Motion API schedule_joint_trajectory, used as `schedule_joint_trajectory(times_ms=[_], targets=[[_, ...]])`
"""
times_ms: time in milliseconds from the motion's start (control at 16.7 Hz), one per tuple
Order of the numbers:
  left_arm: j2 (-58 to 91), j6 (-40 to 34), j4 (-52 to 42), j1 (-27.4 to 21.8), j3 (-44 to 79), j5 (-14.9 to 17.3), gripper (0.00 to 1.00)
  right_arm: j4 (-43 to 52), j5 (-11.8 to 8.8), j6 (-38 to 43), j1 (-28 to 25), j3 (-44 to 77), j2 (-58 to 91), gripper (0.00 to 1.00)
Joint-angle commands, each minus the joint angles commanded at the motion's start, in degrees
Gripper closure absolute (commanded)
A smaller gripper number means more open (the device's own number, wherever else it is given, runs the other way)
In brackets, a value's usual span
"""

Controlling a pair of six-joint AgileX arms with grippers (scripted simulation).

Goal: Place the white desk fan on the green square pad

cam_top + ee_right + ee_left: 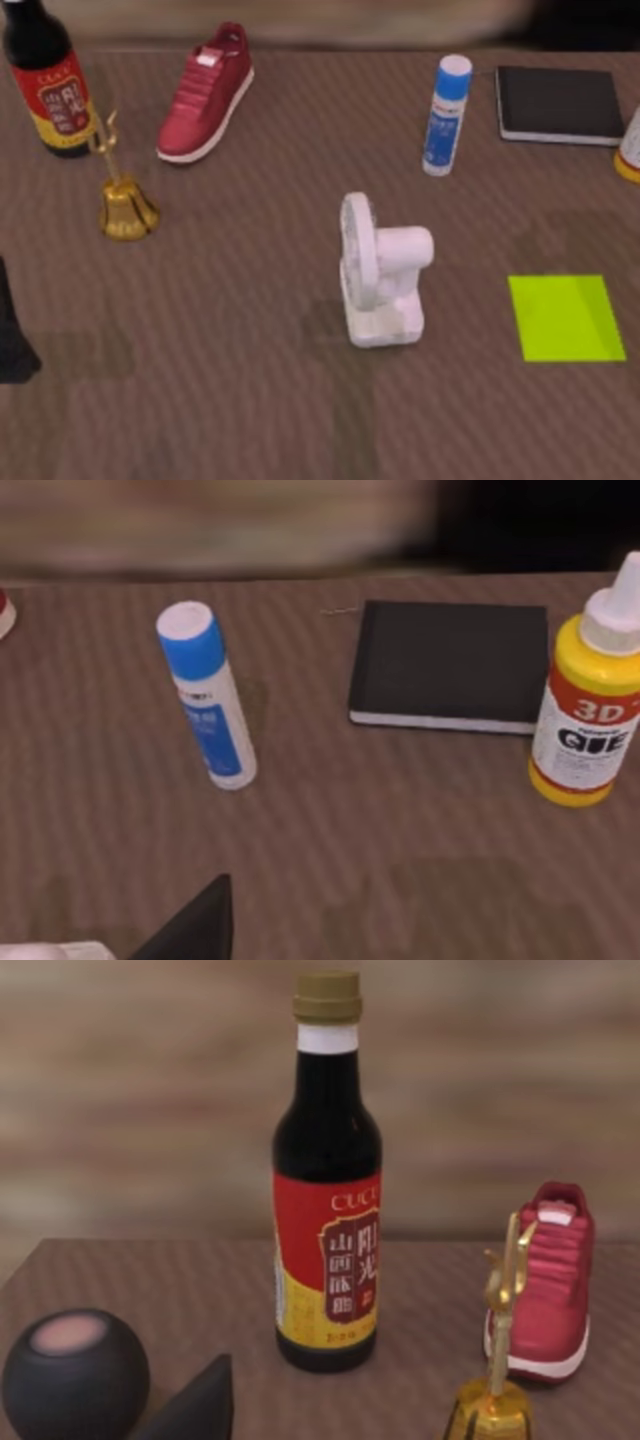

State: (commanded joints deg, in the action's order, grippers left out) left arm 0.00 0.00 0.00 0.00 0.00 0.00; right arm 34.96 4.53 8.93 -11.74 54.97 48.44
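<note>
Reaching for the small all-white plastic desk fan [382, 272] is your step in hand, since it stands upright on its rectangular base, untouched, near the middle of the brown woven table [230, 400] and well apart from the flat lime-green square pad [565, 317], which lies to the fan's right. Use the right arm, as the pad lies on its side; neither gripper shows clearly, so you cannot tell whether either arm's fingers are apart or together. Only a dark part of the left arm [15, 340] shows, far left of the fan. Grip the stubby motor housing or the base, not the thin grilled head, and keep the fan upright as you carry it. Room is generous: nothing lies between fan and pad. Behind the fan, well apart, stand the white-and-blue glue stick tube [446, 115] and the black notebook [560, 105]; the red sneaker [207, 92], brass bell [124, 200] and dark sauce bottle [48, 80] sit off to the fan's left. Mind the pad's nearness to the table's right edge when setting down
</note>
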Motion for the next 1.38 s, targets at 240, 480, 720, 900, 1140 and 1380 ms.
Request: schedule_joint_trajectory(times_ms=[240,480,720,900,1140,1380], targets=[[0.0,0.0,0.0,0.0,0.0,0.0,0.00,8.9,0.2,5.6,-4.6,23.4,14.3,0.00],[0.0,0.0,0.0,0.0,0.0,0.0,0.00,18.1,-0.4,11.0,-9.8,46.1,29.4,0.00],[0.0,0.0,0.0,0.0,0.0,0.0,0.00,28.5,-1.4,15.5,-15.3,65.5,45.7,0.00],[0.0,0.0,0.0,0.0,0.0,0.0,0.00,37.1,-2.2,18.2,-19.1,76.8,58.4,0.00],[0.0,0.0,0.0,0.0,0.0,0.0,0.00,48.6,-3.1,21.3,-23.4,87.2,74.6,0.00],[0.0,0.0,0.0,0.0,0.0,0.0,0.00,57.9,-3.9,23.4,-26.3,92.2,87.2,0.00]])
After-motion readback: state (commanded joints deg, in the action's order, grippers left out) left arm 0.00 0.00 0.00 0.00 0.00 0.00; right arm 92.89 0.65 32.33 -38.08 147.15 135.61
